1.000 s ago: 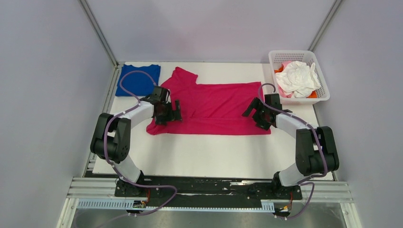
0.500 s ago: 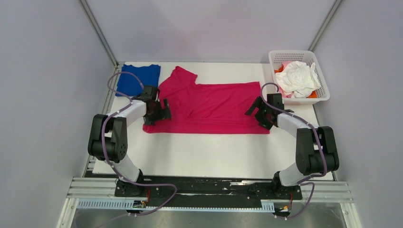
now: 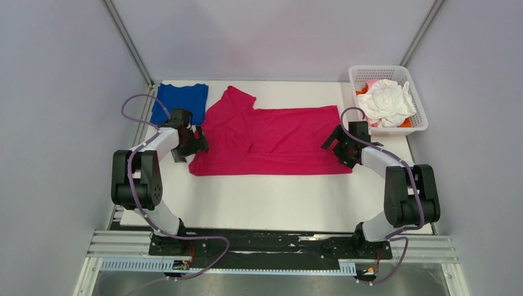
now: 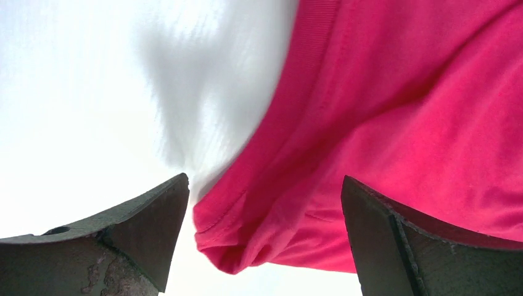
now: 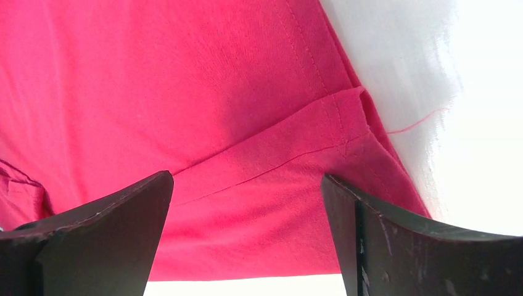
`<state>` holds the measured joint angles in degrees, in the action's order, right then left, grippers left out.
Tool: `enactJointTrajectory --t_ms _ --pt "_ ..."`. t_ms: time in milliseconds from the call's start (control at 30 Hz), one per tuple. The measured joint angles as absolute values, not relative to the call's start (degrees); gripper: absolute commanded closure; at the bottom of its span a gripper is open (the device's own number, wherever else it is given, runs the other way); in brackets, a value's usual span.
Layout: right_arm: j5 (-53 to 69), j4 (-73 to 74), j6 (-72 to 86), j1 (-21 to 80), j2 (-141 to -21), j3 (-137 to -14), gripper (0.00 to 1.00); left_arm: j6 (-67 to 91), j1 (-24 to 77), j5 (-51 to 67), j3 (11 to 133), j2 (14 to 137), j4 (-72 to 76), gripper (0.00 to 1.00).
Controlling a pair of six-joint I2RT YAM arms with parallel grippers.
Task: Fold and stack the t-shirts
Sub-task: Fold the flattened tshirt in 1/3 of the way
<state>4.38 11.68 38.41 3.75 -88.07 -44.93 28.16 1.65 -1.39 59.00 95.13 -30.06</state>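
1. The top view shows the whole bench. A magenta-pink shirt lies spread out flat between the two grippers.
2. The left gripper sits at one end of this shirt, at the edge of the cloth. The right gripper sits at the other end, over the hem.
3. A blue shirt lies flat just past the left gripper, farther from the arm's base. It is close beside the pink sleeve.
4. The left wrist view shows what the top view cannot. The left gripper's fingers are wide apart and hold nothing.
5. A bunched corner of the pink shirt lies low between those fingers. The cloth runs on past one finger, and bare white bench lies in front of the other.
6. The right wrist view shows the right gripper's fingers wide apart too, with nothing pinched.
7. The stitched hem corner of the pink shirt lies right in front of this gripper, between its fingers. A thin loose thread sticks out from the corner onto the bench.
8. A white basket stands past the right gripper and off to its outer side.
9. In the basket a crumpled white shirt lies on top. Bits of pale pink cloth and orange cloth peek out under it.
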Motion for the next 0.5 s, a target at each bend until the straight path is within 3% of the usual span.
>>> enactJointTrajectory --t_ms 167,500 --pt "4.54 11.73 38.35 3.18 -87.74 -44.91 0.0 28.45 0.47 -0.32 59.09 92.92 -32.12 0.0" --pt "5.17 12.51 36.82 3.18 -79.0 -43.53 0.0 31.88 2.17 7.27 57.67 73.19 -30.68 0.0"
